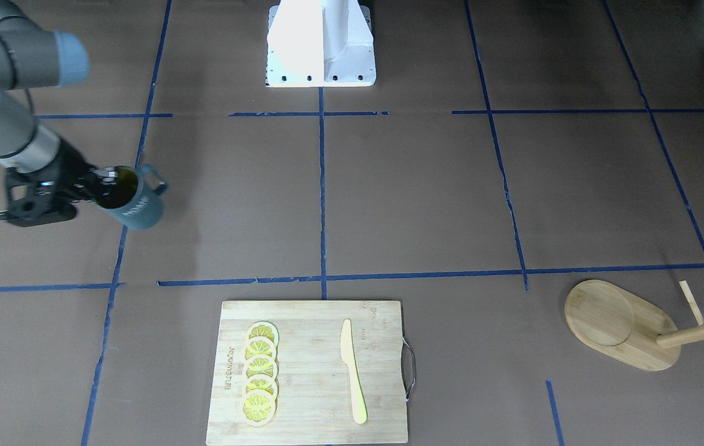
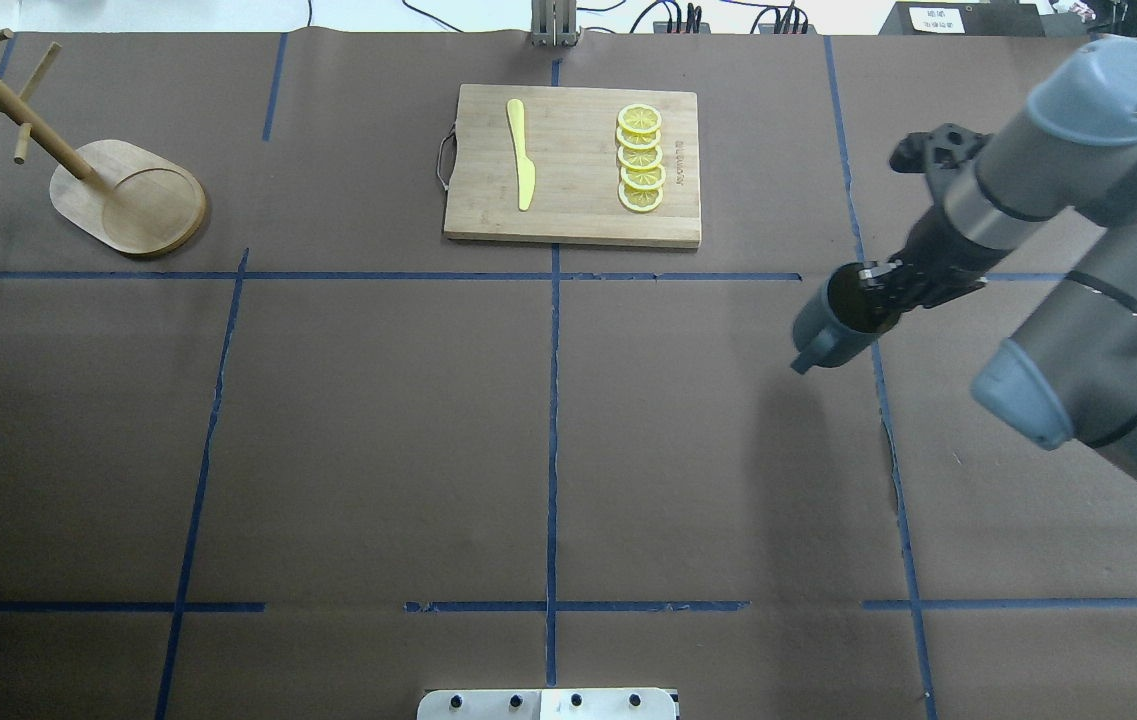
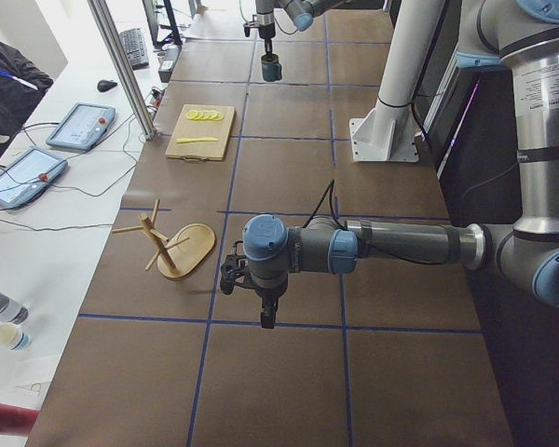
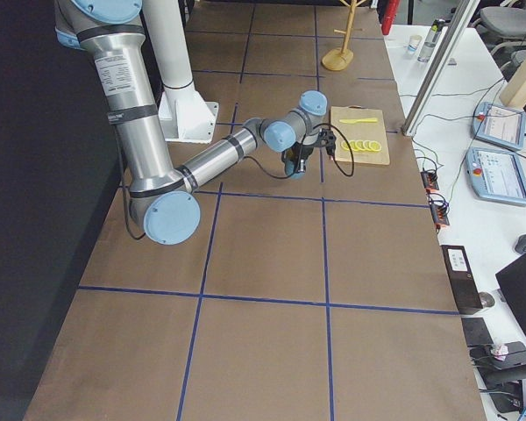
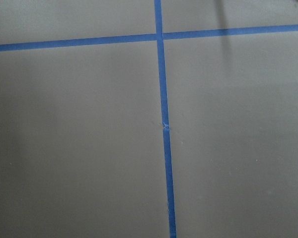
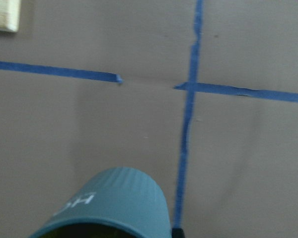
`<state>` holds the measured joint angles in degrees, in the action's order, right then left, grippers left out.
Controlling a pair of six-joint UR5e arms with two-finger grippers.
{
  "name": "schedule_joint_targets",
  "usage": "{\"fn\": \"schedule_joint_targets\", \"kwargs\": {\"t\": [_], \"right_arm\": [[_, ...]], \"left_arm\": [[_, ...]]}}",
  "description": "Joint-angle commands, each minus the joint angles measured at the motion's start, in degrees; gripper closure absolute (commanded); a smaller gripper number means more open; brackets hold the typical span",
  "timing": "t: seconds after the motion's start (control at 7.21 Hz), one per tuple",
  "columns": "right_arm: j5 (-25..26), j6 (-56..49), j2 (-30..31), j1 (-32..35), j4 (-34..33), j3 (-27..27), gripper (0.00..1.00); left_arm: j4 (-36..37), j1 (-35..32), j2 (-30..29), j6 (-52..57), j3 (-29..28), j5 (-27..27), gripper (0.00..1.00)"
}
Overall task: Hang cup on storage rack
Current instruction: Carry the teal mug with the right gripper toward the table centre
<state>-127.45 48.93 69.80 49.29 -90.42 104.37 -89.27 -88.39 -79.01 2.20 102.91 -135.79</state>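
Observation:
The cup [image 1: 135, 204] is a dark teal ribbed mug with an olive-coloured inside. It hangs tilted above the table in my right gripper [image 1: 99, 181], which is shut on its rim. It also shows in the overhead view [image 2: 828, 325] and the right wrist view [image 6: 114, 203]. The storage rack [image 2: 128, 195], a bamboo mug tree, stands at the far left corner, a long way from the cup; it also shows in the front view [image 1: 624, 325]. My left gripper [image 3: 265, 315] shows only in the exterior left view, low over bare table; I cannot tell if it is open or shut.
A bamboo cutting board [image 2: 573, 165] with several lemon slices [image 2: 640, 158] and a yellow knife [image 2: 521, 155] lies at the far middle. Blue tape lines cross the brown table [image 2: 378, 430]. The robot's white base [image 1: 321, 43] stands at the near edge.

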Motion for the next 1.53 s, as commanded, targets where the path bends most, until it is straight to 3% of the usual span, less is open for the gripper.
{"fn": "schedule_joint_targets", "kwargs": {"t": [0.0,0.28,0.55,1.11,1.25,1.39], "right_arm": [[5.70,12.99,-12.36,-8.12,-6.85,-1.61,1.00],[12.10,20.46,-20.36,-13.84,-6.97,-7.65,1.00],[15.38,26.72,-27.06,-18.42,-6.88,-15.05,1.00],[16.88,27.98,-26.91,-20.64,-6.70,-16.13,0.98],[16.88,27.89,-26.74,-21.25,-6.35,-16.13,0.54],[17.49,27.54,-26.73,-21.86,-6.35,-16.04,0.01]], "left_arm": [[0.06,0.06,0.00,0.00,0.09,0.00,0.00],[0.06,0.15,0.00,0.00,0.01,-0.09,0.00],[0.06,0.24,0.00,0.00,-0.08,-0.09,0.00],[0.06,0.41,0.00,0.09,-0.43,-0.09,0.00],[0.06,0.41,0.00,0.09,-0.43,-0.09,0.00],[0.06,0.41,0.00,0.09,-0.35,-0.09,0.00]]}}
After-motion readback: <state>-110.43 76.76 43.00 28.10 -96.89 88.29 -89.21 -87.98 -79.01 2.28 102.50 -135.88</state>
